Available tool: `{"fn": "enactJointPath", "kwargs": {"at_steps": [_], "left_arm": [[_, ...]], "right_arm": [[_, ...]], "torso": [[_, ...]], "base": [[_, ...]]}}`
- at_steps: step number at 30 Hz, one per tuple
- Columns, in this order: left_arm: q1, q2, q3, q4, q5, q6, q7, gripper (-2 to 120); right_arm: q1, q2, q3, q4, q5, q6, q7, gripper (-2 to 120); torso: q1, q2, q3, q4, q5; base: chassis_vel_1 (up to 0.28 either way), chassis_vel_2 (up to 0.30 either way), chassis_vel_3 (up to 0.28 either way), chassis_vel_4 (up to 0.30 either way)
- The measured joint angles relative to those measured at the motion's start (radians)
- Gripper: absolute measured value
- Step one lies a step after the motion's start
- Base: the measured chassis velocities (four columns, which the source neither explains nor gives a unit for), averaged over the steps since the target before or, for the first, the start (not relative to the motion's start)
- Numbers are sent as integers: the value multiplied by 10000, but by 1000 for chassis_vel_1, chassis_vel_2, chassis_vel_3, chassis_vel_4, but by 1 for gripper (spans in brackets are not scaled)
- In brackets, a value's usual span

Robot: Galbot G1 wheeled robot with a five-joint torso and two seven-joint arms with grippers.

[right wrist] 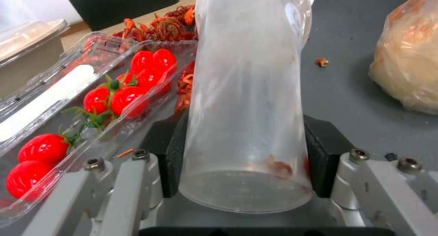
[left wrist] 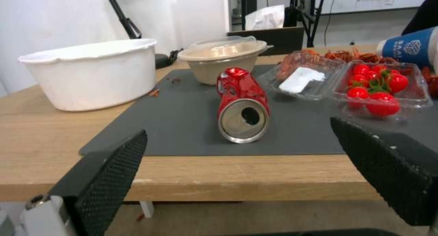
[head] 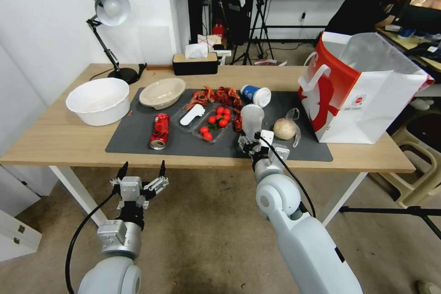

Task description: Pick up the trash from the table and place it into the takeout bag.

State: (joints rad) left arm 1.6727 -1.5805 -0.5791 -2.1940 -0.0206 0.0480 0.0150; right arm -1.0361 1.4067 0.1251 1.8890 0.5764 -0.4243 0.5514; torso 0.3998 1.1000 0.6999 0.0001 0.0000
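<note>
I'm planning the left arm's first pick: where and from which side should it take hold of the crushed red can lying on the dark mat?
Grip the crushed red can across its rounder lower body near the open end, probably from the table's near edge. It lies on its side, end facing the open left pincer; its far half is dented and narrower.

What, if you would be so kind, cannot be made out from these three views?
- Inside of the takeout bag: head view, its own walls hide it.
- Print on the blue paper cup: left wrist view, cut off by the edge.
</note>
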Motion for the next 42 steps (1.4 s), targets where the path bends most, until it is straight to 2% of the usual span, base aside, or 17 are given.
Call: {"fn": "enactJointPath", "kwargs": {"at_steps": [6, 11, 13, 14, 17, 19, 21, 22, 25, 26, 28, 32, 34, 35, 37, 42], "left_arm": [[-5, -2, 7, 27, 8, -7, -3, 100], [-15, 1, 8, 62, 10, -10, -6, 100], [-35, 11, 6, 92, 10, -13, -9, 100], [-35, 11, 6, 92, 10, -13, -9, 100], [-57, 12, 35, 126, 29, -14, -10, 100], [-58, 10, 42, 129, 34, -14, -10, 100], [-60, -28, 141, 157, 121, -15, -4, 100], [-60, -28, 141, 157, 121, -15, -4, 100], [-50, -70, 209, 167, 206, -16, 13, 100], [-50, -70, 209, 167, 206, -16, 13, 100], [-38, -122, 290, 174, 290, -29, 43, 100], [-10, -144, 341, 178, 359, -59, 59, 100], [-10, -144, 341, 178, 359, -59, 59, 100], [15, -167, 352, 178, 409, -93, 66, 100], [34, -175, 352, 178, 459, -169, 78, 100], [57, -186, 346, 178, 498, -237, 90, 100]], "right_arm": [[-155, -30, 76, 178, 1, 7, -13, 49], [-485, -262, 345, 938, 11, 553, -606, 49], [-670, -628, 803, 1845, 323, 1147, -1534, 49], [-670, -628, 803, 1845, 323, 1147, -1534, 49], [-635, -1161, 1556, 2659, 931, 1572, -2435, 49], [-617, -1205, 1626, 2709, 985, 1588, -2483, 49], [77, -2300, 2994, 3308, 2173, 1762, -2714, 48], [77, -2300, 2994, 3308, 2173, 1762, -2714, 48], [756, -3143, 3863, 3209, 2908, 1854, -2405, 48], [756, -3143, 3863, 3209, 2908, 1854, -2405, 48], [1621, -4004, 4494, 2650, 3654, 1846, -1761, 48], [2354, -4547, 4641, 1982, 3927, 1607, -926, 48], [2354, -4547, 4641, 1982, 3927, 1607, -926, 48], [2835, -4808, 4634, 1477, 4203, 1161, -92, 48], [3292, -4938, 4471, 723, 4369, 710, 653, 48], [3642, -4861, 4187, -37, 4547, 291, 1259, 48]], "torso": [[1, 0, 0, -1, 0], [0, -1, 1, -1, 2], [1, 0, 1, -2, 1], [1, 0, 1, -2, 1], [0, 0, 1, -3, 3], [0, 0, 1, -3, 2], [0, 0, 1, -2, 3], [0, 0, 1, -2, 3], [1, 0, 1, -2, 3], [1, 0, 1, -2, 3], [1, 0, 1, -1, 3], [2, 0, 2, -2, 1], [2, 0, 2, -2, 1], [3, 0, 1, 0, 0], [3, -1, 2, -2, 4], [3, -1, 2, -2, 2]], "base": [[0, 0, 0, 0], [0, 0, 0, 0], [0, 0, 0, 0], [0, 0, 0, 0], [0, 0, 0, 0], [0, 0, 0, 0], [0, 0, 0, 0], [0, 0, 0, 0], [0, 0, 0, 0], [0, 0, 0, 0], [0, 0, 0, 0], [0, 0, 0, 0], [0, 0, 0, 0], [0, 0, 0, 0], [0, 0, 0, 0], [0, 0, 0, 0]]}}
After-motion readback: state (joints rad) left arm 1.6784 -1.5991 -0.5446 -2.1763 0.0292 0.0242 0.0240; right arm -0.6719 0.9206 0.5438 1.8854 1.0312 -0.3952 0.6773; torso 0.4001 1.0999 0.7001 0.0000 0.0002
